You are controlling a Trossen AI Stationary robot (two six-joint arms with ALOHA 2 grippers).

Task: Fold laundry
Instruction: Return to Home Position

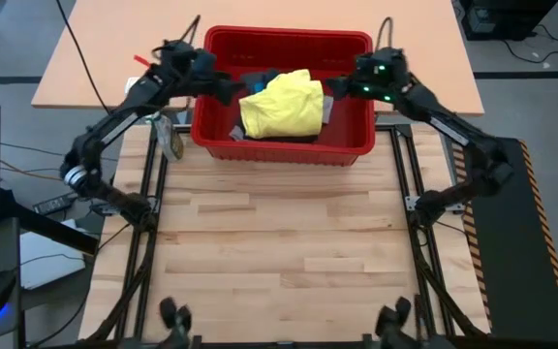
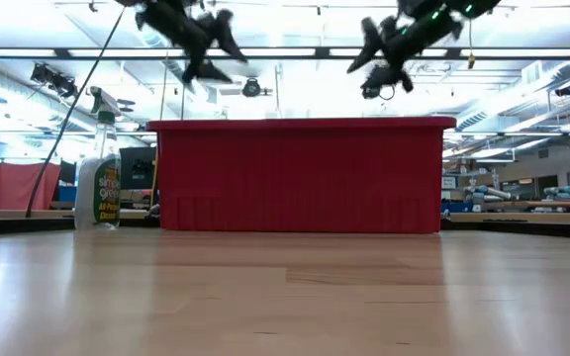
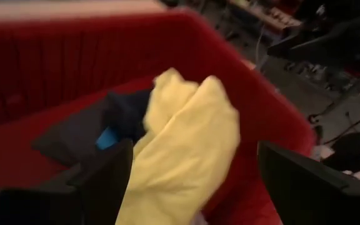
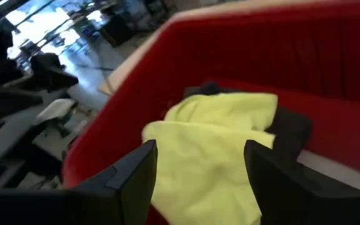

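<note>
Yellow garment tops the pile in the red bin. Your left gripper and right gripper hover over its ends, both spread wide, empty. Pull back low and a finger could snag that garment or clip the rim.

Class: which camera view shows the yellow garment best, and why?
The high view: the yellow garment lies in full sight inside the red bin. Both wrist views show only part of it; in the low view the bin's wall hides it.
</note>
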